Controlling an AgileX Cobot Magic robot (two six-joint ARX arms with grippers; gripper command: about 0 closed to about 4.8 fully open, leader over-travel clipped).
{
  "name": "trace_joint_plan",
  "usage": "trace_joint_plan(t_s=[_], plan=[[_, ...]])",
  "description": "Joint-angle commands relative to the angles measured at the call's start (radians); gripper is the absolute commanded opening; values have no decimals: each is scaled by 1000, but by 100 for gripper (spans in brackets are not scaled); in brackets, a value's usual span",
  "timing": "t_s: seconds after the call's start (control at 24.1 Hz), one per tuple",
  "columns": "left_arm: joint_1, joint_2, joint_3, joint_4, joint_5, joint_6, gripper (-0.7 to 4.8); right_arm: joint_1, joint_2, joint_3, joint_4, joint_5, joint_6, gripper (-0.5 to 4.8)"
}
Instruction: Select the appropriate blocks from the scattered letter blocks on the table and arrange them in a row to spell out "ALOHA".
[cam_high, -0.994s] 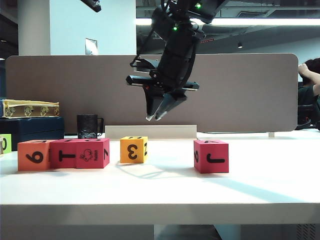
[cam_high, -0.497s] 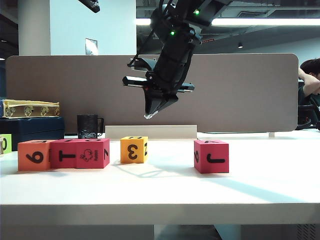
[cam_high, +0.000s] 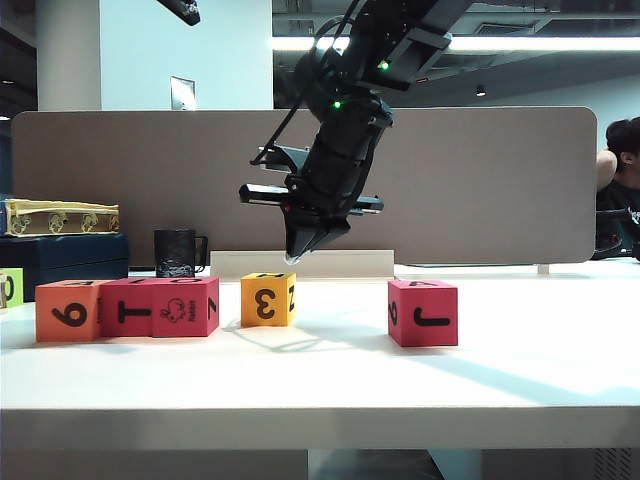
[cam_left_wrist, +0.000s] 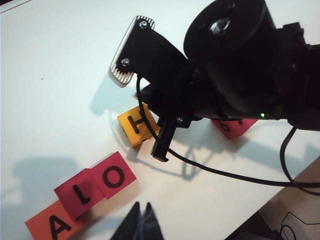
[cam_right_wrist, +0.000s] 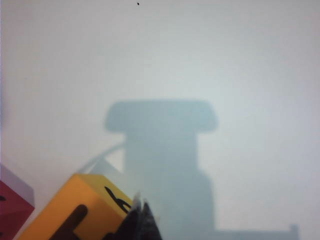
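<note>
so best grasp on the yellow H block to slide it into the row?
Probably top-down: the yellow block sits flat on the table, H up, apart from the magenta O block, so its side faces are free. Span two opposite sides. The right gripper hangs shut above it and would have to open first. The left gripper is also shut.

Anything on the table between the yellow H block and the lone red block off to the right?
Nothing: bare table between the yellow block and the lone red block, seen in the exterior view. The shut right tool hangs just above the yellow block.
</note>
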Motion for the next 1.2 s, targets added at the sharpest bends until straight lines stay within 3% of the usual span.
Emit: trace_joint_plan(t_s=[0.04, 1.2], plan=[[0, -8, 6, 5, 5, 1, -6, 2, 3, 4, 10, -31, 10, -9], [9, -39, 6, -10, -3, 0, -6, 66, 4, 4, -164, -61, 15, -9]])
